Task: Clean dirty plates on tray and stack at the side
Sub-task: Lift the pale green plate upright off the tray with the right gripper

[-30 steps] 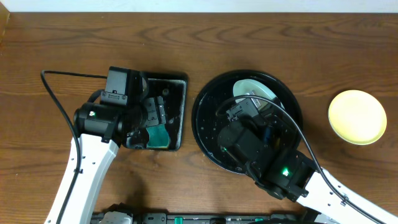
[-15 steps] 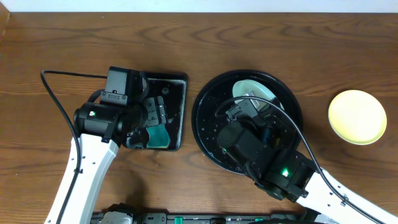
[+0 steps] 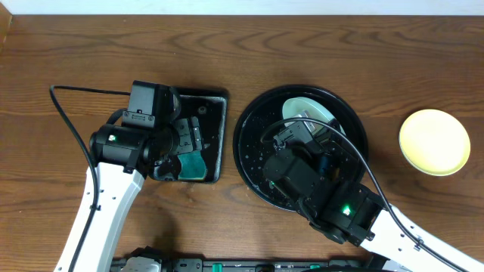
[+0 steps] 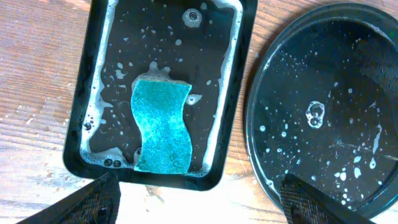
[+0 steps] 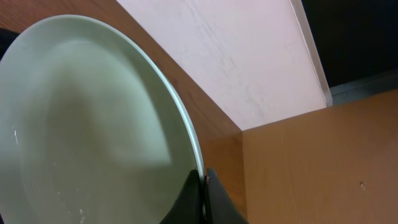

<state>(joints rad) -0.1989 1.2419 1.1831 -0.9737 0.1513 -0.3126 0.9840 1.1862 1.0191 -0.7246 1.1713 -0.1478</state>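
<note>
My right gripper (image 5: 203, 182) is shut on the rim of a pale blue-white plate (image 5: 87, 124) and holds it tilted over the round black tray (image 3: 253, 132). In the overhead view this plate (image 3: 302, 106) shows at the tray's far side, partly under the right arm. A pale yellow plate (image 3: 434, 141) lies on the table at the right. No third plate shows. My left gripper (image 4: 199, 190) is open and empty above the near edge of a rectangular black tray (image 4: 233, 93). The round tray (image 4: 323, 74) is wet with foam specks.
A teal sponge (image 4: 161, 127) lies in soapy water in the rectangular tray, which also shows in the overhead view (image 3: 215, 151). A black cable (image 3: 72, 125) loops in the air left of the left arm. A pale wall and wooden panel show beside the held plate in the right wrist view.
The right arm has not moved, with the plate still in its grip. The left arm has not moved.
</note>
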